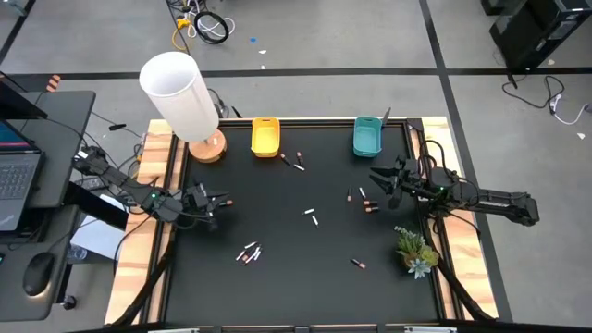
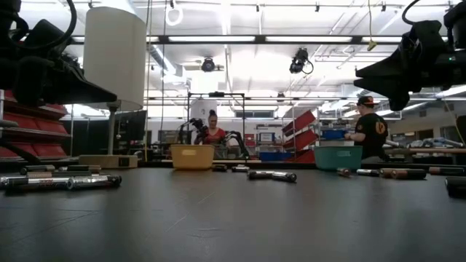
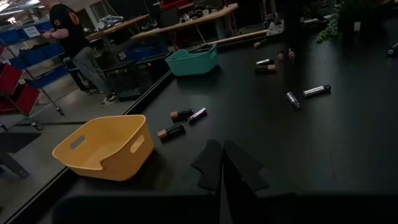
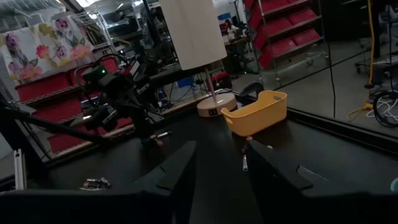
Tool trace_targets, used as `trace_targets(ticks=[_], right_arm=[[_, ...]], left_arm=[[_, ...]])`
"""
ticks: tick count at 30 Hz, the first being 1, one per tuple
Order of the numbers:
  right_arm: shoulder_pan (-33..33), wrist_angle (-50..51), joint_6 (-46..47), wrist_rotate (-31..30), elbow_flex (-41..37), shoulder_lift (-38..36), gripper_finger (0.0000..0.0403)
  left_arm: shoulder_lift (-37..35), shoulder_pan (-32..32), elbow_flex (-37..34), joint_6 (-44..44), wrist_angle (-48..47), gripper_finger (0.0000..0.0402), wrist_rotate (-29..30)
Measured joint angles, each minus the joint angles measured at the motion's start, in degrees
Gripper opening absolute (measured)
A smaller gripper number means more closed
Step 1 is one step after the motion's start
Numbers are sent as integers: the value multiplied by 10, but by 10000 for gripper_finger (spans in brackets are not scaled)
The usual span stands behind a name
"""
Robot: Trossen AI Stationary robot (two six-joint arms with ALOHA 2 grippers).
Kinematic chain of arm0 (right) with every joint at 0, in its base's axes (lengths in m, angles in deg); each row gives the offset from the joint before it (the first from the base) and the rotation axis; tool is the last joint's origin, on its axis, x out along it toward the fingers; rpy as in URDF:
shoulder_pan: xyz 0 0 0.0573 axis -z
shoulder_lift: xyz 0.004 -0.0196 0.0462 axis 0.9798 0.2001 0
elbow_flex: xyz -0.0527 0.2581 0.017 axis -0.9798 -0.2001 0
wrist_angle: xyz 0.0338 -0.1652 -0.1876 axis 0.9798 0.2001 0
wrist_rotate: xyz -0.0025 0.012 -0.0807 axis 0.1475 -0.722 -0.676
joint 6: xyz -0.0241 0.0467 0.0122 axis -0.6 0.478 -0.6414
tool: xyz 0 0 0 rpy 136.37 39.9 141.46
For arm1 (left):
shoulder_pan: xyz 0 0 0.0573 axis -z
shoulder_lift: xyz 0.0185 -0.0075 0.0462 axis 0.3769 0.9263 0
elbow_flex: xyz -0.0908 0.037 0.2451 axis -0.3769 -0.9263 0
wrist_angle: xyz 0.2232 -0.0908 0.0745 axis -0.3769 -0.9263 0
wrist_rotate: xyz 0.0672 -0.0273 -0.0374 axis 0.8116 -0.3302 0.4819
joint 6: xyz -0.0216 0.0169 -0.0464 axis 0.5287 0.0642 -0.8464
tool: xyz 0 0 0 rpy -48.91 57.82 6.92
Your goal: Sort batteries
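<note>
The black counter (image 1: 305, 277) is edged in pale wood, and the biggest thing on it is a white lamp (image 1: 180, 94) with a round wooden base, at about 10 o'clock from the counter's centre in the high view. A desk with a laptop (image 1: 17, 176) and a mouse (image 1: 39, 273) stands off the counter at 9 o'clock. Beyond the far edge, the low view shows two people at benches and red shelving; no writing can be read anywhere.

The left arm's claw (image 1: 217, 201) sits at the 9 o'clock edge with its fingers pressed together on nothing; the left wrist view shows the two dark tips meeting over bare counter. The right arm's claw (image 1: 381, 178) hangs at about 2 o'clock, its fingers spread and empty, with nothing between them in the right wrist view.

A yellow bin (image 1: 265, 136) stands at 11 o'clock against the far edge, and a teal bin (image 1: 367, 137) at 1 o'clock. The left wrist view looks into the yellow bin and it holds nothing; the inside of the teal bin cannot be made out. A small potted plant (image 1: 415, 250) sits at 4 o'clock.

The batteries (image 1: 313, 216) lie loose on the counter: a few just beside the yellow bin, two at the centre, a cluster at 7 o'clock, one at 5 o'clock, and several just beside the right claw.
</note>
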Motion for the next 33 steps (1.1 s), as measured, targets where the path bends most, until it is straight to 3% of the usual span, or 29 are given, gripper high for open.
trace_targets(ticks=[13,16,26,33], right_arm=[[0,0,0,0,0,0,150],[0,0,0,0,0,0,149],[1,-39,0,-22,0,0,149],[2,-114,29,-11,0,0,149]], left_arm=[[0,0,0,-1,22,21,0],[0,0,0,-35,48,21,-1],[1,0,0,-102,91,21,-99],[1,0,0,-111,119,21,-60]])
